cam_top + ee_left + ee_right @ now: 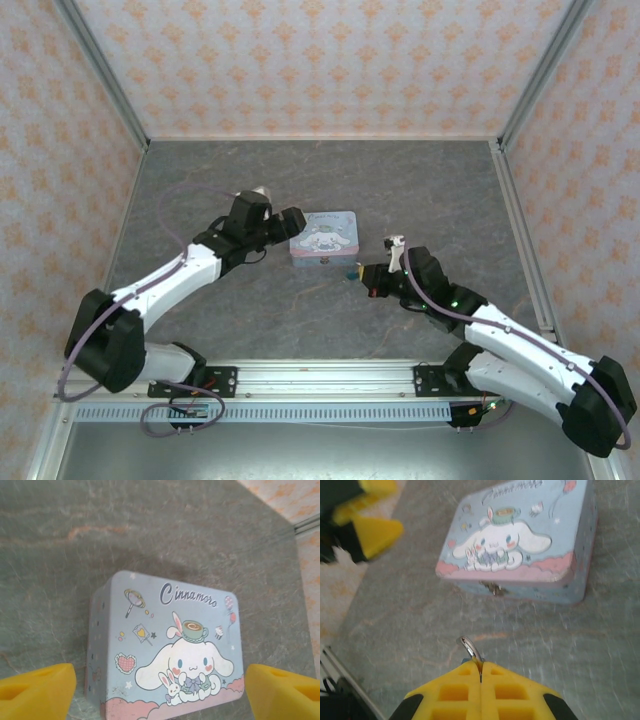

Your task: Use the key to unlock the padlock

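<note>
Two right fingers [450, 695] pinch the padlock [471, 649] tight; left fingers [35, 690] gape wide above the tin [165, 650], empty.

The place was a robotics lab test cell, a staged booth rather than a lived-in room. In the overhead view, the walls [320, 60] along the top and both sides were flat panels papered in a pale pink and orange floral print, framed by bare aluminium posts [104, 75] running in from the upper corners. The floor was a grey stone-look tabletop [300, 180]. Along the bottom edge an aluminium rail [320, 378] carried the bolted bases of a left arm [170, 275] and a right arm [520, 340], with purple cable [160, 210] looping at left
</note>
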